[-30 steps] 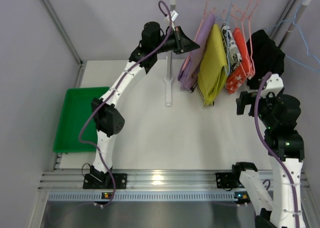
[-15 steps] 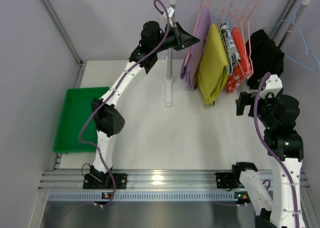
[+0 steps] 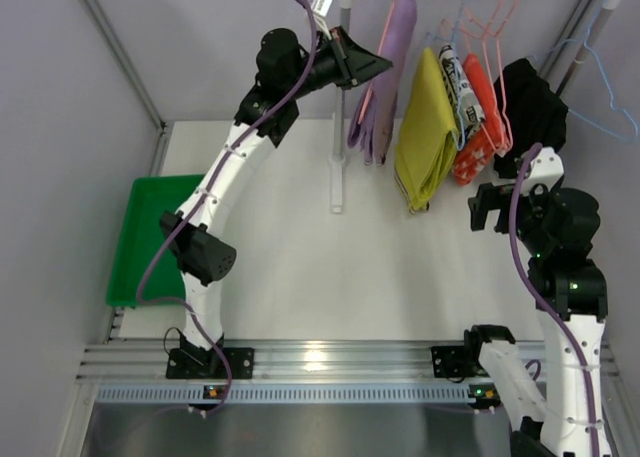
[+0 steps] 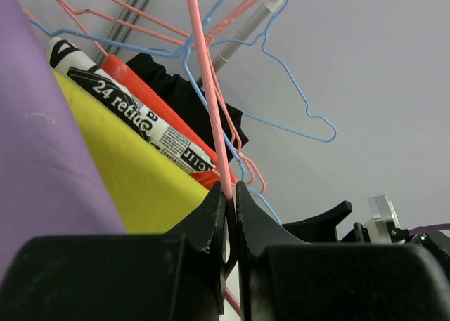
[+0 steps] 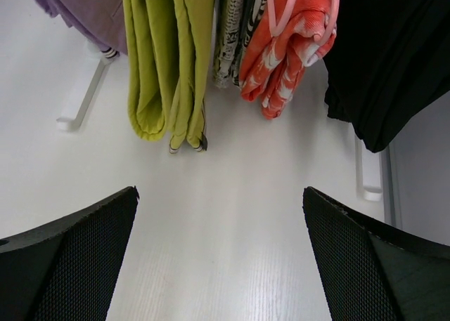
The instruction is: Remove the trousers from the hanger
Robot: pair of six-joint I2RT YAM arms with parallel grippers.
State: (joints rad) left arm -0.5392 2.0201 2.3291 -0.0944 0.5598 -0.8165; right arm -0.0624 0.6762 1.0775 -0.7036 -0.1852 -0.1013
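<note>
Trousers [image 3: 375,117] swung left, higher; left fingers [image 4: 209,219] pinching hanger [image 4: 208,89].

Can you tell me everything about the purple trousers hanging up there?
The trousers are soft lilac cloth, folded long, draped over a pink wire hanger. They hang at the left end of the row, next to the yellow garment, slanting leftward toward their lower end. The left end effector is shut on the hanger wire beside them.
</note>
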